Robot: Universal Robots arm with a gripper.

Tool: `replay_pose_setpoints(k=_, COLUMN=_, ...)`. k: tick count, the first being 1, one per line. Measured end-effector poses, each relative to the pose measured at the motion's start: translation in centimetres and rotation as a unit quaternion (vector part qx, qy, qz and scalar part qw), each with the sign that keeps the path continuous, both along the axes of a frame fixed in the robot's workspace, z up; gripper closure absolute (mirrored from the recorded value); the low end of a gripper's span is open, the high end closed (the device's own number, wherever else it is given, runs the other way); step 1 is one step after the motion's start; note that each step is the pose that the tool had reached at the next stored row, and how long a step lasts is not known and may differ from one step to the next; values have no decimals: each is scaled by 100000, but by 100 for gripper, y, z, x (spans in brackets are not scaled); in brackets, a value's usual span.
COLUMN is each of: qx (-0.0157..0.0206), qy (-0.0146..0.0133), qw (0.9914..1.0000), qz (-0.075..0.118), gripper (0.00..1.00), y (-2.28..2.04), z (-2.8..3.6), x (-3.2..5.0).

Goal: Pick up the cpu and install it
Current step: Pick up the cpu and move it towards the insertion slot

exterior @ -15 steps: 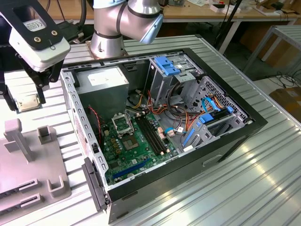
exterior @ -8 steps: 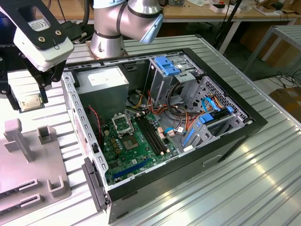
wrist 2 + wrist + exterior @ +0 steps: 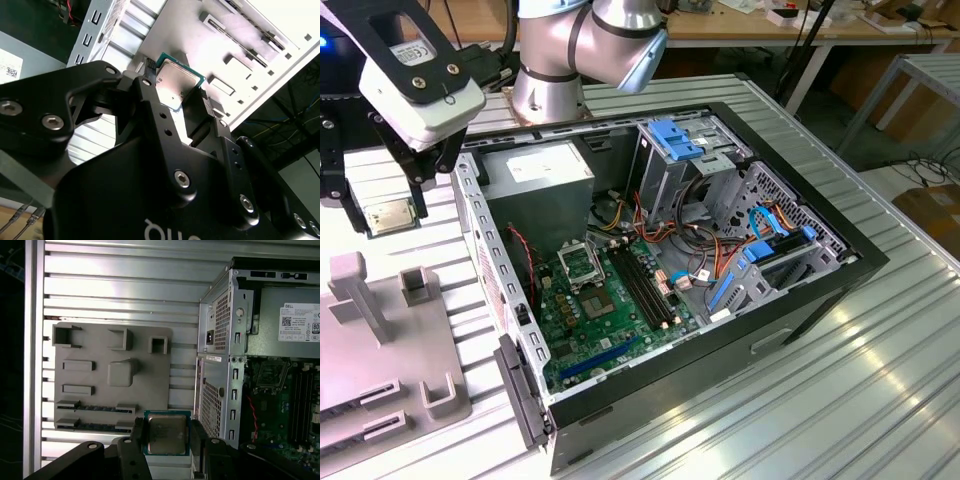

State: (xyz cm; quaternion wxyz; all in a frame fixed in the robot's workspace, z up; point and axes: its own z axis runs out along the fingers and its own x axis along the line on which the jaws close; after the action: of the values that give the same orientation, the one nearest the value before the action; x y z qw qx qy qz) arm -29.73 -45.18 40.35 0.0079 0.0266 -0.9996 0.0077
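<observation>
Silvery-grey metal with a thin green rim, the cpu (image 3: 166, 434) is clenched flat between the two black fingers (image 3: 197, 437) of the claw (image 3: 176, 85), one finger on each of two opposite edges. It hangs above the near edge of a grey fixture plate (image 3: 150, 370), metal face up and not touching the plate.

The plate lies on a ribbed aluminium desk (image 3: 880, 380) and carries raised blocks, brackets and long slots, two of them just beside the cpu.

On the exterior view's right of the claw lies an open black computer case (image 3: 820, 290), its open side facing up. Its perforated metal wall (image 3: 220, 390) stands upright between the cpu and the inside of the case. Past that wall, a green motherboard (image 3: 590, 320) lies on the case floor with the square metal-framed socket (image 3: 582, 263) towards its far end. A grey power supply (image 3: 545, 170) fills the far corner beside the socket. Blue drive brackets (image 3: 678, 135) and bundles of coloured cables (image 3: 705, 245) crowd the side at the exterior view's right. The space straight above the socket is open.

The arm's silver base (image 3: 560, 60) stands on the desk just beyond the case. Bare ribbed desk runs along the case at the exterior view's right and near edge. Wooden workbenches (image 3: 770, 30) stand far behind.
</observation>
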Motion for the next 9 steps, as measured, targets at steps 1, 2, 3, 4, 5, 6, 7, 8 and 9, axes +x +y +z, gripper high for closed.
replay_pose_setpoints(k=1, qx=3, qy=-3, qw=100000, qz=-1, gripper=53, y=0, z=0, x=12)
replay_pose_setpoints(k=2, qx=1, qy=-1, qw=100000, qz=2, gripper=53, y=0, z=0, x=17)
replay_pose_setpoints(k=3, qx=5, qy=-2, qw=100000, qz=-2, gripper=53, y=0, z=0, x=23)
replay_pose_setpoints(k=4, qx=-1, qy=0, qw=100000, qz=-3, gripper=53, y=0, z=0, x=34)
replay_pose_setpoints(k=5, qx=0, qy=0, qw=100000, qz=-2, gripper=53, y=0, z=0, x=41)
replay_pose_setpoints(k=6, qx=1, qy=1, qw=100000, qz=-3, gripper=53, y=0, z=0, x=47)
replay_pose_setpoints(k=7, qx=1, qy=-1, qw=100000, qz=-2, gripper=53, y=0, z=0, x=53)
replay_pose_setpoints(k=8, qx=1, qy=-1, qw=100000, qz=-1, gripper=53, y=0, z=0, x=59)
replay_pose_setpoints(k=9, qx=-1, qy=0, qw=100000, qz=0, gripper=53, y=0, z=0, x=64)
